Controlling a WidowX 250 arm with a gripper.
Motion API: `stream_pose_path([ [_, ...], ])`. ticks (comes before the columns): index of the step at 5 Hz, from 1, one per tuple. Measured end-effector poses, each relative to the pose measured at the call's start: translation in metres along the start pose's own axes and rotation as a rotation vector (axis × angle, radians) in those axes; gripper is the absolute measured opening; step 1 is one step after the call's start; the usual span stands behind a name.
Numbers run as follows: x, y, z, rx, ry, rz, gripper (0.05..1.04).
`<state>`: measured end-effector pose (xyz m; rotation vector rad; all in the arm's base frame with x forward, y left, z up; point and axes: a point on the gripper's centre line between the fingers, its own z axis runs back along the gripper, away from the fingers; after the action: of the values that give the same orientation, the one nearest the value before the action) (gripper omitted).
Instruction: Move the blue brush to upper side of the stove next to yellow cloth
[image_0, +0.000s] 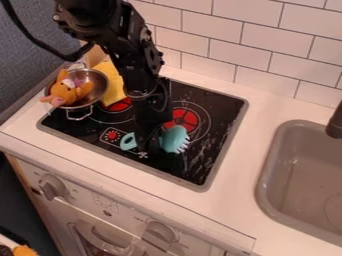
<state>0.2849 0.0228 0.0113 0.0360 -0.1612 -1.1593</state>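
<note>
The light blue plastic brush with pale bristles (175, 139) is over the near middle of the black glass stove top (214, 145), its looped handle to the left and its head to the right. The black two-finger gripper (152, 144) hangs down at the brush's middle, hiding the part between handle and head; whether it is open or has hold of the brush, I cannot tell. Just left of the handle is a small round red dial print (113, 135), and beyond the brush head is a red burner mark (182, 120). The yellow cloth (111, 84) lies at the far left of the stove, partly behind the arm, beside a silver metal pot (79, 114) holding an orange plush toy (65, 93). The gripper is at the brush, but the placing is not done: the brush remains to be brought to the far side, next to the cloth. To the right, a grey sink (304, 177) is set in the white counter (234, 192).
</note>
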Motion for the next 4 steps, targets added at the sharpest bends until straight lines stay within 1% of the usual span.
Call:
stream_pose_path([
  [1,-0.001,0.002,0.007,0.028,0.001,-0.003,0.369],
  [2,-0.002,0.01,0.019,0.06,-0.01,0.007,0.369],
  [3,0.003,0.027,0.034,0.116,-0.016,0.002,0.369],
  [4,0.01,0.046,0.047,0.161,-0.034,-0.014,0.369],
])
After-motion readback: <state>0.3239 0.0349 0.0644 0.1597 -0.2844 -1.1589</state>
